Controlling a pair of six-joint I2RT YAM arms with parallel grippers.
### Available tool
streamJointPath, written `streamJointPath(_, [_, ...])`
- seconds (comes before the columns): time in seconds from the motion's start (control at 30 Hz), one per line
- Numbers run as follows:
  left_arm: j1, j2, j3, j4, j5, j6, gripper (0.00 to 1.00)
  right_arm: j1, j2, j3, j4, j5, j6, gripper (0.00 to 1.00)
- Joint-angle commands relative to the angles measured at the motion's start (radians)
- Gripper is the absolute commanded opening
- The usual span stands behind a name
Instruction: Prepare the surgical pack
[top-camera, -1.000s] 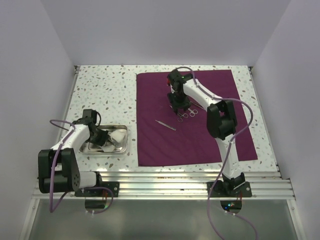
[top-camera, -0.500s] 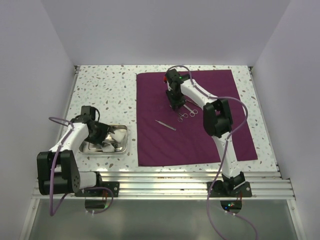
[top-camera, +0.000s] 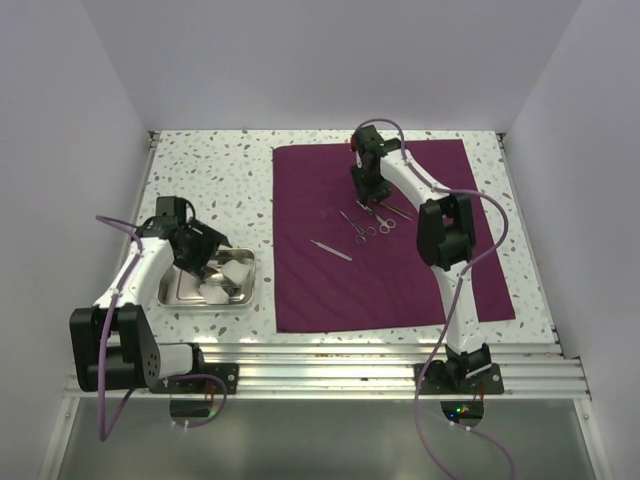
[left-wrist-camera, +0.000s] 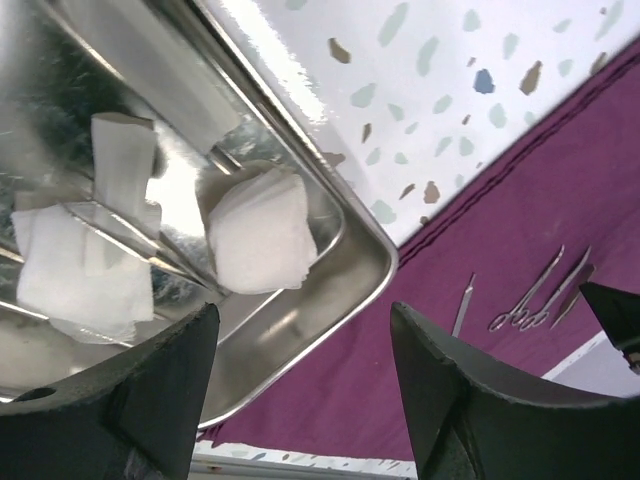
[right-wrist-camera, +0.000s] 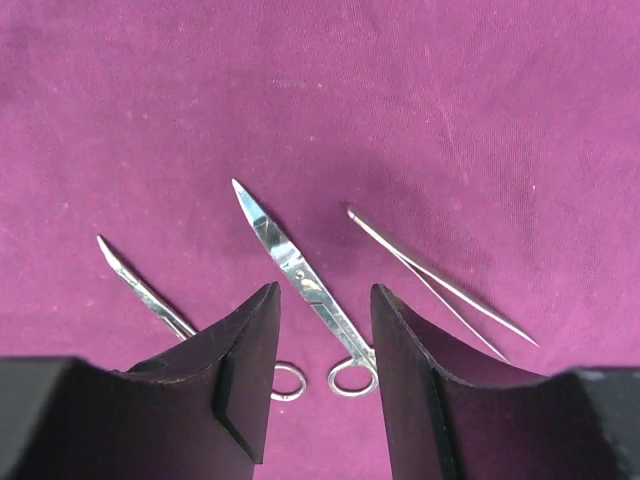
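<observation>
The dark-purple cloth (top-camera: 330, 290) lies spread on the right half of the table. On it lie thin silver scissors (right-wrist-camera: 300, 268), a second ringed instrument (right-wrist-camera: 140, 288) and tweezers (right-wrist-camera: 440, 285). My right gripper (right-wrist-camera: 325, 295) hovers open over them, and the scissors' shaft runs between its fingers without touching either. The steel tray (top-camera: 250, 292) sits left of the cloth with white gauze squares (left-wrist-camera: 258, 230) inside. My left gripper (left-wrist-camera: 300, 320) stands open above the tray's back edge with nothing between its fingers.
A thin pointed silver tool (top-camera: 331, 250) lies alone on the cloth, left of the scissors. Speckled tabletop (top-camera: 210, 180) stretches behind the tray. White walls close in both sides and the back. The aluminium base rail (top-camera: 320, 365) runs along the near edge.
My left gripper has opened and drawn back from the tray, leaving gauze in it. My right gripper has shifted slightly right and toward the back of the cloth.
</observation>
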Motion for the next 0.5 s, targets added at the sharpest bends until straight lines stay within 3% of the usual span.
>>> streamJointPath(0.0, [-0.015,0.006,0.048,0.071,0.054,0.073,0.73,0.015,0.029,0.042,0.02,0.003,-0.019,0.46])
streamJointPath(0.47, [-0.05,-0.002,0.073,0.172,0.141,0.128,0.7,0.006,0.072,0.019,0.043,-0.037,-0.031,0.42])
